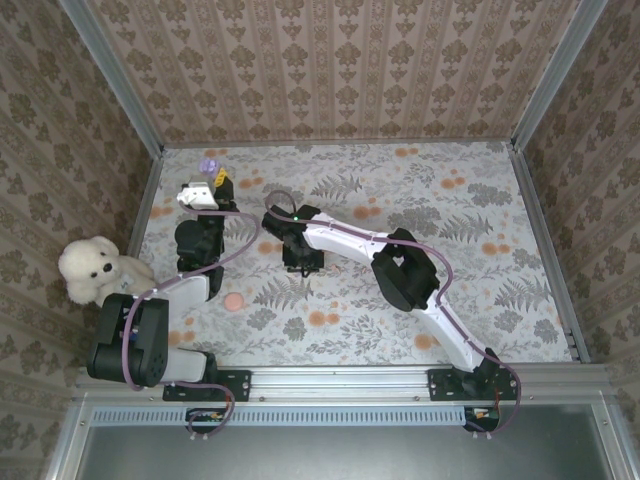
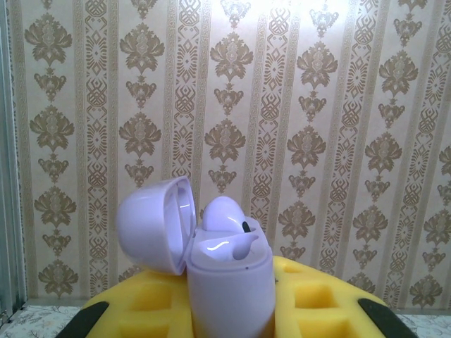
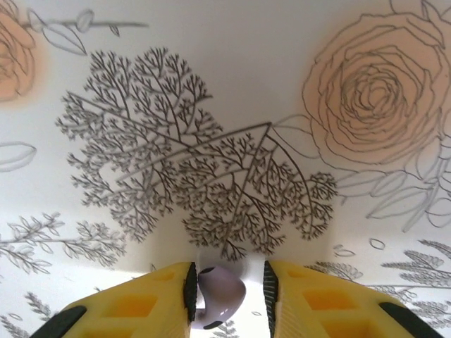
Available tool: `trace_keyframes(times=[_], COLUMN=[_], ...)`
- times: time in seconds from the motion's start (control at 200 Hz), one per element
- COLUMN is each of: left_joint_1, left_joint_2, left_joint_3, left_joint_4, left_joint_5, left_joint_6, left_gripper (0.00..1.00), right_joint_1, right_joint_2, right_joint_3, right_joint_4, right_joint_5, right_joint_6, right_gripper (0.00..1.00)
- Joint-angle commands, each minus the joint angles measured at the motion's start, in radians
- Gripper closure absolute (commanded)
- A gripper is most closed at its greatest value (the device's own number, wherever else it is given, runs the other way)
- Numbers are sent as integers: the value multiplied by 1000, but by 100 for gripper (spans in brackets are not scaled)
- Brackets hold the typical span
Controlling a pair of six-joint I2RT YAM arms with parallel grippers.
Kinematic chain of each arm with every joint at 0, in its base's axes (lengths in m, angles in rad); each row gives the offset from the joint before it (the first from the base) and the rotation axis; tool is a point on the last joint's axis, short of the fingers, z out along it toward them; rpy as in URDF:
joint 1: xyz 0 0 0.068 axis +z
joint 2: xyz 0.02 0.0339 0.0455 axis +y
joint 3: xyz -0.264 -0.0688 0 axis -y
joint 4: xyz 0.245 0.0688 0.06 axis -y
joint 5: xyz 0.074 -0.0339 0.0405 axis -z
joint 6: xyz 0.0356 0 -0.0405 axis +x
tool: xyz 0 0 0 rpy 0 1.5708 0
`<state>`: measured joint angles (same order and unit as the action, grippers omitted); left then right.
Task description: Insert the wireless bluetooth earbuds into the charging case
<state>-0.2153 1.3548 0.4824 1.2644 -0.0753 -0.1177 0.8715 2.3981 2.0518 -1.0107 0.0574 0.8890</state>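
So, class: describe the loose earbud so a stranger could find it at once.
Find the flowered table, then the right arm's yellow fingers low near its middle. Between them sits a lilac earbud, alone, unlike its twin seated in the open case.

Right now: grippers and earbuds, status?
Left gripper shut on charging case, lid open, one earbud seated. Right gripper at table, jaws straddling second earbud, gap one side. No obstruction seen.

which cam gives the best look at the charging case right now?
Left wrist: the charging case sits close up in the left pincer, lid open, one earbud seated. Top external shows it as a small purple speck at the pincer tip. Right wrist looks at the other earbud instead.
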Motion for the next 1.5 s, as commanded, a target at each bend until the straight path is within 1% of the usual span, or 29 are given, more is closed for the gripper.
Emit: trace_keyframes(times=[0.0,0.13,0.285,0.43,0.645,0.74,0.84,0.975,1.235,1.495], left_joint_1=[-4,-6,-7,-10,-13,-15,-19,-21,-21,-21], left_joint_2=[9,12,17,14,10,10,12,12,9,9], left_joint_3=[30,32,32,32,27,26,28,26,22,21], left_joint_4=[24,25,26,26,25,26,26,26,27,27], left_joint_5=[8,8,9,9,8,8,6,5,-1,-4], left_joint_6=[-7,-15,-20,-18,-20,-22,-23,-24,-22,-16], left_gripper=[100,100,100,100,100,100,100,100,100,100], right_joint_1=[9,11,11,11,11,13,13,22,22,23], right_joint_2=[19,5,-30,-75,-136,-141,-144,-129,-74,-52], right_joint_3=[45,45,38,-1,-80,-105,-139,-134,-54,-50], right_joint_4=[-131,-155,-132,-65,5,8,38,38,-18,-25], right_joint_5=[65,100,91,61,82,92,71,67,69,52], right_joint_6=[-88,-136,-134,-64,86,183,284,365,390,408], right_gripper=[65,65,63,58,51,51,52,54,56,57])
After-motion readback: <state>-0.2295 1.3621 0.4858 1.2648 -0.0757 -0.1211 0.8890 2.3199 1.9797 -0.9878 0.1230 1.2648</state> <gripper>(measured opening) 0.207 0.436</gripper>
